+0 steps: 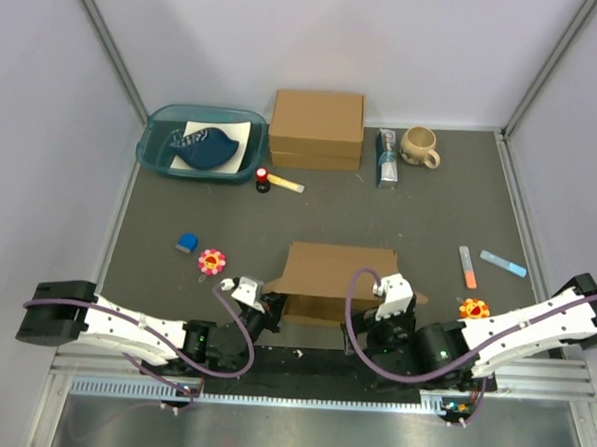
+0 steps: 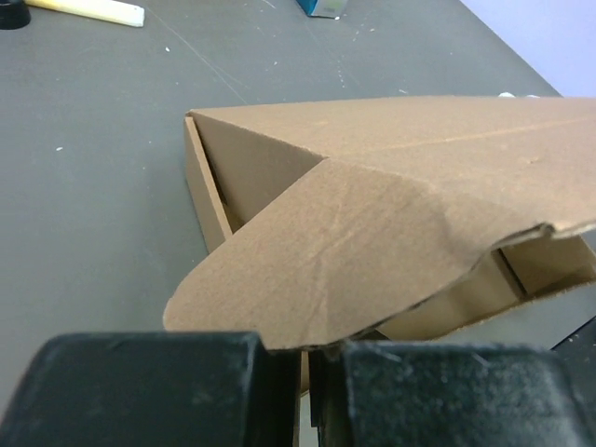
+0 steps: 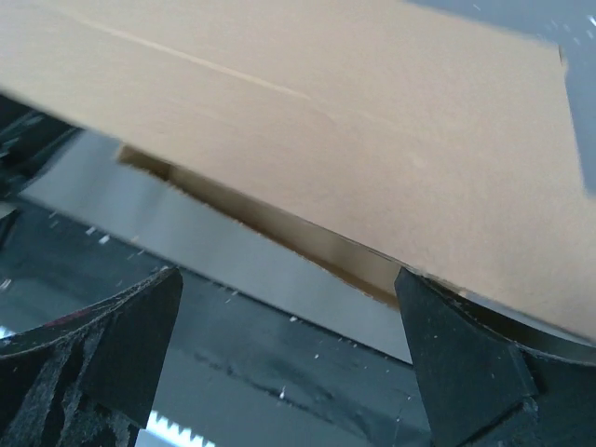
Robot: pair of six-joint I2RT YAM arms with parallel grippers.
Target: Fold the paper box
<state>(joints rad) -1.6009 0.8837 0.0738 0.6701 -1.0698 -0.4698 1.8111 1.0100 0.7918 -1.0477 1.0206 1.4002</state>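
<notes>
— Where's the paper box (image 1: pixel 338 281)?
— Near edge of the table (image 1: pixel 156 276) (lid half raised). The left gripper (image 2: pixel 307 352) pinches its rounded flap; the right gripper (image 3: pixel 287 279) stands spread wide beside the lid.

both arms low, stretched in from near edge; left gripper (image 2: pixel 321 352) pinched on paper box (image 2: pixel 391 186) flap, right gripper (image 3: pixel 289 303) spread wide

My paper box (image 1: pixel 341 276) is plain brown cardboard, half folded, lying at the near middle of the tabletop. Its wide lid panel (image 2: pixel 466 154) slants over the shallow tray beneath. A rounded, wrinkled corner flap (image 2: pixel 317 261) on its left side reaches into my left jaws.
</notes>
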